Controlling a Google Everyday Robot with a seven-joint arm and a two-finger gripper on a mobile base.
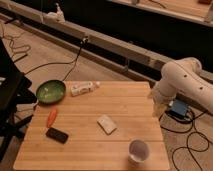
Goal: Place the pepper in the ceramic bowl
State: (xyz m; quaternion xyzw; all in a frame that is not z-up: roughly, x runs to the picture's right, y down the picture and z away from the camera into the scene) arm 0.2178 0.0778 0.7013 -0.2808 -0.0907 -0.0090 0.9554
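Note:
The orange-red pepper (51, 117) lies on the left side of the wooden table (125, 105), just below the green ceramic bowl (50, 91) at the table's far left corner. The bowl is empty, with a paler speckled inside. The white arm (187, 82) hangs off the table's right edge, and my gripper (159, 107) at its lower end points down beside that edge, far from the pepper and the bowl.
A black phone (57, 134) lies right below the pepper. A white bottle (83, 88) lies next to the bowl, a white flat packet (106, 124) mid-table, a small white cup (138, 150) at the front right. Cables and a blue box (179, 110) are on the floor.

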